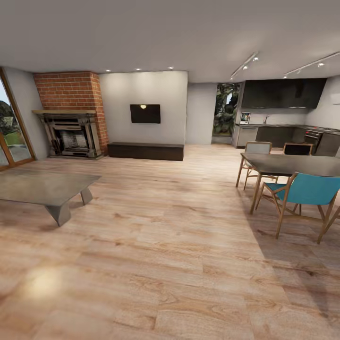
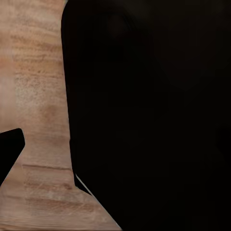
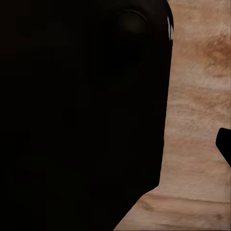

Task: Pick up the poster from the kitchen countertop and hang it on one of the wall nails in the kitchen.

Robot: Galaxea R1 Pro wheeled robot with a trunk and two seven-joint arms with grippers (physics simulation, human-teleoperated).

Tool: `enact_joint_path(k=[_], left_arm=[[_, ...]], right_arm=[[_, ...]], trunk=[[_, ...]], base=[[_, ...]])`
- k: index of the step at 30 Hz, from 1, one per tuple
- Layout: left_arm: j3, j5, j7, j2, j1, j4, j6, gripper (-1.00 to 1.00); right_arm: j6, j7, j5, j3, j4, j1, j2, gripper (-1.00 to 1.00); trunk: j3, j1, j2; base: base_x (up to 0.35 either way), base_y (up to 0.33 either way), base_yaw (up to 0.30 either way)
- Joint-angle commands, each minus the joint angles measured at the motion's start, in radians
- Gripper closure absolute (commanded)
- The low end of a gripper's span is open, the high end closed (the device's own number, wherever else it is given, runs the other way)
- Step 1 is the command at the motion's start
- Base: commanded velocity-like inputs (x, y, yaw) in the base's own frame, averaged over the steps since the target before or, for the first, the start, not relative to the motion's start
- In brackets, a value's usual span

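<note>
Up close, dark shapes blocked both wrist views over the wood floor [image 2: 38, 96], so neither gripper's opening could be told. Farther off sat the dining table [image 1: 293, 164], cut off at the edge. Farthest, the poster [image 1: 245, 118] stood small on the kitchen countertop [image 1: 283, 125].

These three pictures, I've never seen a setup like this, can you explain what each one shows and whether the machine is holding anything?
It is a simulated wheeled robot with two arms. The big picture comes from its head camera: a wooden plank floor, a red brick fireplace, a low grey coffee table, a dark dining table with a turquoise chair. Far right stands the grey kitchen countertop, with a small framed poster on it. The two small pictures come from wrist cameras; dark robot parts block them above the floor, so the grippers' state cannot be told.
</note>
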Motion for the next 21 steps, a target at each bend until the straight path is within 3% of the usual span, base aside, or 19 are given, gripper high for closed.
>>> enact_joint_path(k=[1,5,21], left_arm=[[0.000,0.000,0.000,0.000,0.000,0.000,0.000,-1.00],[0.001,0.002,0.000,-0.021,0.019,-0.022,-0.023,-1.00],[0.001,0.002,0.000,-0.021,0.019,-0.050,-0.029,-1.00]], right_arm=[[0.000,0.000,0.000,0.000,0.000,0.000,0.000,-1.00],[-0.023,0.005,-0.004,-0.007,-0.018,-0.023,-0.008,-1.00],[-0.026,0.005,-0.004,-0.007,-0.018,-0.027,-0.008,-1.00]], trunk=[[0.000,0.000,0.000],[0.000,0.000,0.000],[0.000,0.000,0.000]], base=[[0.000,0.000,0.000],[0.000,0.000,0.000],[0.000,0.000,0.000]])
